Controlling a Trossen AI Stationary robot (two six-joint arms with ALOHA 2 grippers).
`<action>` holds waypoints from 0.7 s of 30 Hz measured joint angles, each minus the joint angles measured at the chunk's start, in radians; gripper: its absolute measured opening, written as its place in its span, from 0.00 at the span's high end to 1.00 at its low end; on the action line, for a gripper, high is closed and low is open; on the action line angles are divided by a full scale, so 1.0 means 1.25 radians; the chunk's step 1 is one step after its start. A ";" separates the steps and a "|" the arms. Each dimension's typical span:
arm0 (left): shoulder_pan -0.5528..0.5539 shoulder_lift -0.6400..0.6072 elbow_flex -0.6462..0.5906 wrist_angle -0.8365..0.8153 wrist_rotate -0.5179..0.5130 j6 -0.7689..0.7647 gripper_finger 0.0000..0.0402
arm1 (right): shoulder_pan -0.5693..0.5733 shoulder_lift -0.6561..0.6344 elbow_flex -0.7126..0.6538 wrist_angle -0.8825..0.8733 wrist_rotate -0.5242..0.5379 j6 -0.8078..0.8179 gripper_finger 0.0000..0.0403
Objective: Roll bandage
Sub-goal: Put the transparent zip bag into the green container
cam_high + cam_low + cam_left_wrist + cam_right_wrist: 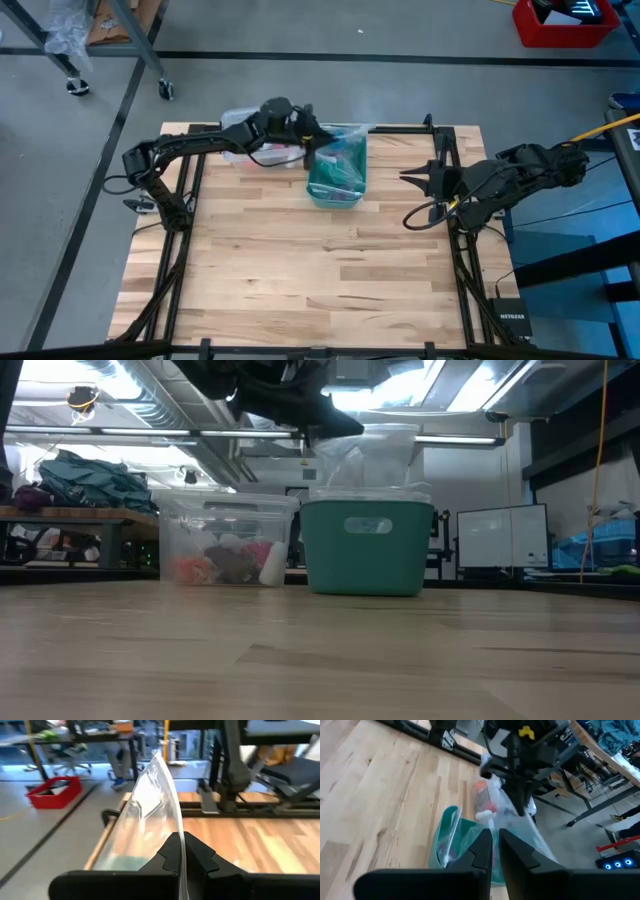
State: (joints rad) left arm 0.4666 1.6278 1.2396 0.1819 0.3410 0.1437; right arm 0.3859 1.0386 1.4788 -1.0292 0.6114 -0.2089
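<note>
Left gripper (181, 851), shut on clear plastic bag (150, 805) above teal basket (367, 545) holding bags; clear bin (225, 540) at 9 o'clock; right gripper (495, 842) nrly closed, empty.

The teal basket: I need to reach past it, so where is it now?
In the high view the teal basket sits at the table's far edge, near the middle, beside a clear bin on its left, with the left gripper above it holding a clear plastic bag.

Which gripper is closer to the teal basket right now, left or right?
Left. The left gripper is over the teal basket, its jaws shut on a clear plastic bag above it. The right gripper waits off to the basket's side, near the table's right edge.
</note>
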 joint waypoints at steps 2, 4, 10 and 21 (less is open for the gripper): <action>-0.018 -0.001 0.000 -0.021 0.000 -0.001 1.00 | 0.000 0.000 0.000 -0.013 0.000 0.000 0.91; -0.035 -0.002 0.000 -0.055 0.000 -0.012 1.00 | 0.000 0.000 0.000 -0.019 0.000 0.001 0.91; -0.091 -0.021 0.000 -0.146 -0.003 -0.004 1.00 | 0.000 0.000 0.000 -0.018 0.000 0.001 0.91; -0.051 -0.045 0.000 -0.161 -0.105 0.060 1.00 | 0.000 0.000 0.000 -0.016 -0.001 0.001 0.91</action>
State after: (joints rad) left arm 0.4028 1.5722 1.2396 -0.0198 0.2099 0.2189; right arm 0.3855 1.0386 1.4784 -1.0492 0.6106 -0.2077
